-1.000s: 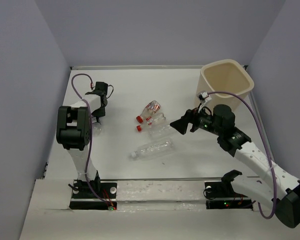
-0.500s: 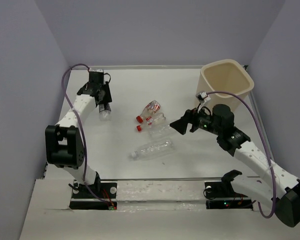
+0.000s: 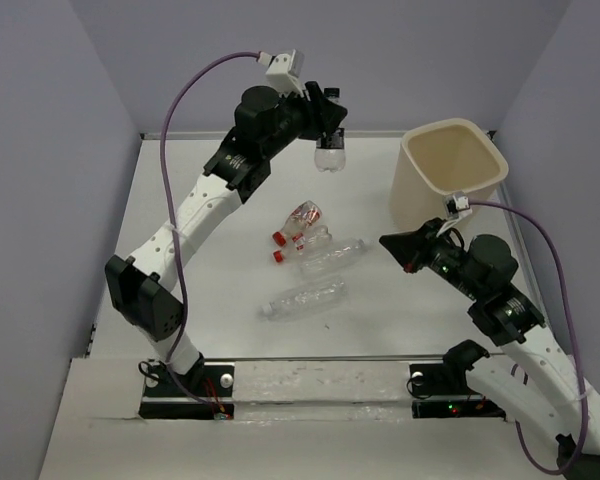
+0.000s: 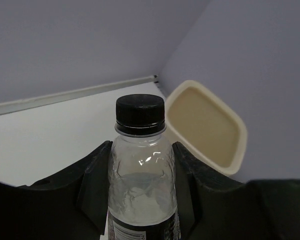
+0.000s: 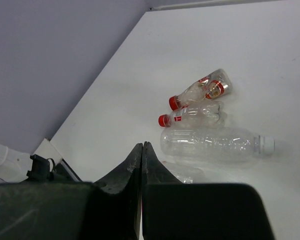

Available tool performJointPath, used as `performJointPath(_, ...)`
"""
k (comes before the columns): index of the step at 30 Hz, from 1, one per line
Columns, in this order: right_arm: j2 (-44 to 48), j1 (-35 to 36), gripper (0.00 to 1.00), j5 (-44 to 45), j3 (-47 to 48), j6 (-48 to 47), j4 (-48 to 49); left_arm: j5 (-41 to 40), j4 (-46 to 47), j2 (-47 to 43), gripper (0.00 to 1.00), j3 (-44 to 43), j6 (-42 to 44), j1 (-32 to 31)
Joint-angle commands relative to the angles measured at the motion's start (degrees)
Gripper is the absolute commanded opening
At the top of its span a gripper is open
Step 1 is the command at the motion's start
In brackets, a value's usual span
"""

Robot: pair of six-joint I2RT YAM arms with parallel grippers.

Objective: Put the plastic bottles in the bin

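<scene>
The left gripper [image 3: 326, 128] pinched a black-capped bottle [image 3: 329, 156] high over the far table [image 3: 220, 180], left of the bin [image 3: 425, 205]. Released early, it would drop short of the rim. Loose bottles [image 3: 302, 298] lay mid-table. The right gripper [image 3: 396, 247], pressed together empty, hovered near the bin.

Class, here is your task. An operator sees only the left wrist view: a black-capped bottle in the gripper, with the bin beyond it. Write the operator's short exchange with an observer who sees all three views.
Operator: Is my bottle over the bin?
Observer: No. From the top, the left gripper holds it high over the table, left of the bin's rim.
Operator: How many others lie on the table?
Observer: Four, grouped mid-table: two red-capped bottles and two longer clear bottles.
</scene>
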State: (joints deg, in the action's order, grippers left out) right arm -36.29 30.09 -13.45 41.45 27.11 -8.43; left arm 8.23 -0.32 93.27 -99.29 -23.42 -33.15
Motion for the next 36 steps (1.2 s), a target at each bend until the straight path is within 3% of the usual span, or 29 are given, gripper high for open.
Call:
performJointPath(1,5.5,0.3,0.00,5.2,-4.3,4.4,-6.6,4.3,13.6,6.4,0.00,-8.5,-6.4,-4.4)
performJointPath(10,18.1,0.3,0.00,4.1,-13.5,10.2,-12.5,0.3,24.5,25.5,0.00,-29.3,-9.8,-12.9)
performJointPath(15,19.4,0.3,0.00,1.3,-14.3,9.4,-15.3,-2.6,28.1,37.0,0.00,-43.0,-13.7,-14.3)
performJointPath(21,19.4,0.3,0.00,-1.0,-13.8,8.3,-15.4,-7.6,35.0,43.5,0.00,-44.2,-9.6,-16.7)
performJointPath(24,18.8,0.3,0.00,-1.4,-12.5,6.9,-15.2,-10.7,36.1,46.4,0.15,-45.5,-4.8,-18.6)
performJointPath(25,17.9,0.3,0.00,-1.7,-12.1,6.6,-15.2,-10.6,36.0,46.9,0.36,-46.0,-4.4,-19.0)
performJointPath(26,17.5,0.3,0.00,-1.8,-11.7,6.1,-15.0,-10.5,36.0,47.4,0.48,-45.9,-4.1,-19.1)
performJointPath(27,16.6,0.3,0.00,-2.1,-11.1,5.5,-14.8,-10.3,36.0,47.4,0.69,-45.8,-3.9,-19.1)
performJointPath(29,15.8,0.3,0.01,-2.5,-11.0,5.1,-14.0,-9.9,35.6,46.7,0.85,-45.6,-3.0,-19.1)
performJointPath(31,14.4,0.3,0.11,-3.1,-10.6,4.5,-13.5,-9.1,35.3,45.0,0.99,-45.0,-1.0,-19.1)
performJointPath(34,13.0,0.3,0.26,-3.9,-10.0,3.6,-12.5,-7.2,34.2,42.5,0.99,-43.7,1.4,-19.0)
performJointPath(36,11.2,0.3,0.41,-5.0,-9.2,2.4,-11.4,-5.2,32.6,39.2,0.99,-42.8,3.1,-18.9)
